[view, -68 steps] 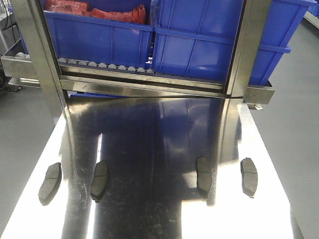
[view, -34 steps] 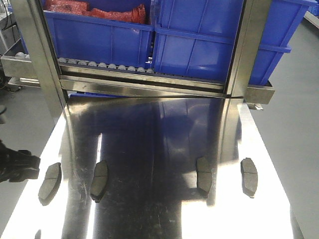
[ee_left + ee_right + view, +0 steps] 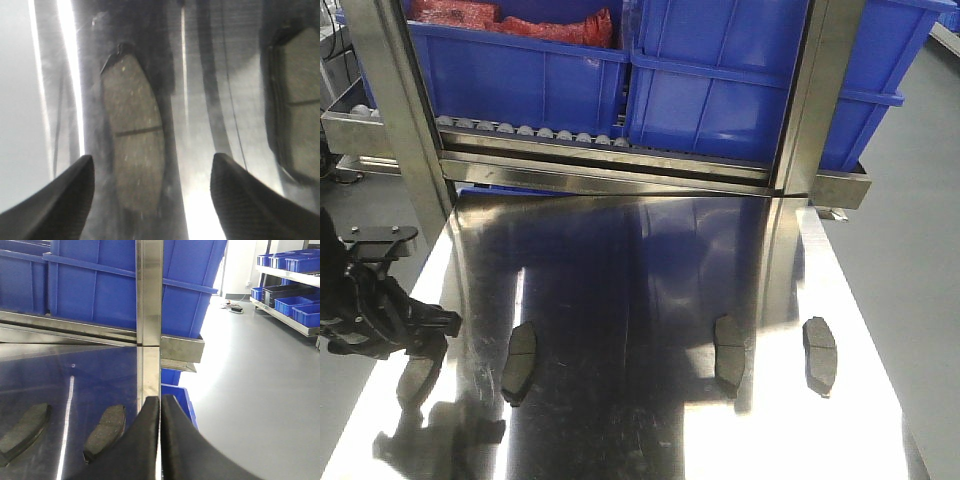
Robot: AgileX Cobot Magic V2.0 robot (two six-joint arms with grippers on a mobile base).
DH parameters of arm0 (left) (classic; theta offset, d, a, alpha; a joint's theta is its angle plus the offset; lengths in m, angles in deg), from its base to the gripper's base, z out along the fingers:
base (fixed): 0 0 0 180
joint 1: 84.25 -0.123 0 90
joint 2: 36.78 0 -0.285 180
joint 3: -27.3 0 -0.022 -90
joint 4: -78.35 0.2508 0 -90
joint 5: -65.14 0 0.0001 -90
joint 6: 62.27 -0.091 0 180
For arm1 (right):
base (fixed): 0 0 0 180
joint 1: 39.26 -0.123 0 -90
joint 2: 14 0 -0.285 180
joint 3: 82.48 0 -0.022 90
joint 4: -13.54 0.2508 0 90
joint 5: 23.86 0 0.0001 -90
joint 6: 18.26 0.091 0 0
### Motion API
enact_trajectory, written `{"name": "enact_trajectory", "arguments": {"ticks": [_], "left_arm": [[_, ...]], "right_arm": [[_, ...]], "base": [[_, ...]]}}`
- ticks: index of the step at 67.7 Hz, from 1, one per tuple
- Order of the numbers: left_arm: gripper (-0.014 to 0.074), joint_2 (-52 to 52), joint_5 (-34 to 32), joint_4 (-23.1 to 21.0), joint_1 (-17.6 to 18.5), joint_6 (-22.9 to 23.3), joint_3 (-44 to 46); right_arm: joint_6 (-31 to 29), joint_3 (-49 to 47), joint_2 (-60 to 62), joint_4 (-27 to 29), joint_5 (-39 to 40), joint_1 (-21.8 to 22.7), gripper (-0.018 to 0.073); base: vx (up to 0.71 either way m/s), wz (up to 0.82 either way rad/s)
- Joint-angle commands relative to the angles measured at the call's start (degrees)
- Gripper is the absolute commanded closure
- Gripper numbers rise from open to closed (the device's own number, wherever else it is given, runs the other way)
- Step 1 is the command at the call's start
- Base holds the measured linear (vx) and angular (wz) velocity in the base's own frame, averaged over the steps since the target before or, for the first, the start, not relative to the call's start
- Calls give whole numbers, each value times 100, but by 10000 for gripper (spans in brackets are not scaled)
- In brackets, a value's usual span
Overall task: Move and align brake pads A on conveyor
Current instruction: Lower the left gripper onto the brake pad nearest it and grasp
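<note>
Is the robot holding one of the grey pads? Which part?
Nothing is held. The left gripper is open above a brake pad; the right gripper is shut and empty.

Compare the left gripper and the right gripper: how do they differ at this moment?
The left gripper is open; the right gripper is shut tight. The left hangs above a brake pad, which shows between its tips; the right has no pad under it and points past the table edge. Both are dark and hold nothing.
</note>
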Motion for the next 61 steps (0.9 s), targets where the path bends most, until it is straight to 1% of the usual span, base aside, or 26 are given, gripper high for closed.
{"name": "enact_trajectory", "arguments": {"ticks": [1, 24, 33, 51, 61], "left_arm": [[111, -14, -136, -43, 36, 96, 290], [111, 319, -321, 33, 36, 413, 412], [111, 432, -361, 276, 36, 721, 412], [113, 673, -288, 290, 36, 714, 412], [145, 754, -221, 290, 36, 629, 412]], "right_arm": [[-25, 66, 67, -22, 432, 45, 571], [-25, 66, 67, -22, 432, 45, 571], [-25, 66, 67, -22, 432, 45, 571], [-25, 66, 67, -22, 432, 45, 571], [-25, 66, 67, -22, 432, 45, 571]], "base": [[0, 0], [0, 0], [0, 0], [0, 0], [0, 0]]}}
